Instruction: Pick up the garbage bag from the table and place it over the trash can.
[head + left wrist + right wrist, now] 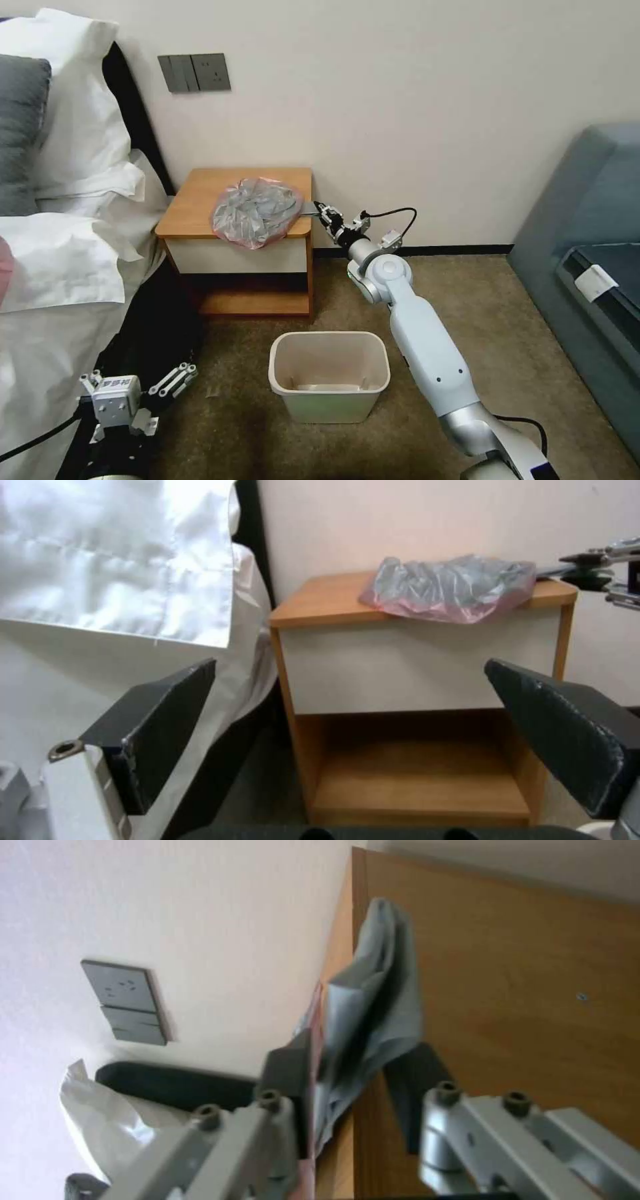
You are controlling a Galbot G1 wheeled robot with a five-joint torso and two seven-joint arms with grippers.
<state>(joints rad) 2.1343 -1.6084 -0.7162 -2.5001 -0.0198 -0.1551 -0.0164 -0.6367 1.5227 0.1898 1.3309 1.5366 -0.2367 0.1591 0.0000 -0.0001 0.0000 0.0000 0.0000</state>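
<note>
Grasp step: right gripper [353, 1080] at the table [200, 200] edge, jaws closing on the garbage bag [257, 212] edge; next needs lifting toward the trash can [329, 375]; left gripper [143, 393] parked low, jaws released.

Right gripper [316, 208] tips too small in head view to tell contact with bag [257, 212]; jaw gap there unclear. In right wrist view one finger [288, 1075] is partly behind the bag [363, 1005], bag's far end blurred, table [520, 990] cut off by frame edges. Table's [200, 200] back left corner sits clear of bedding [100, 180]. Bag hides part of tabletop and the top lip of the drawer front. Trash can [329, 377] inside bottom is visible, empty. Left gripper [175, 380] base cut off at frame bottom; in left wrist view its right finger blocks part of the table's [427, 660] right side
</note>
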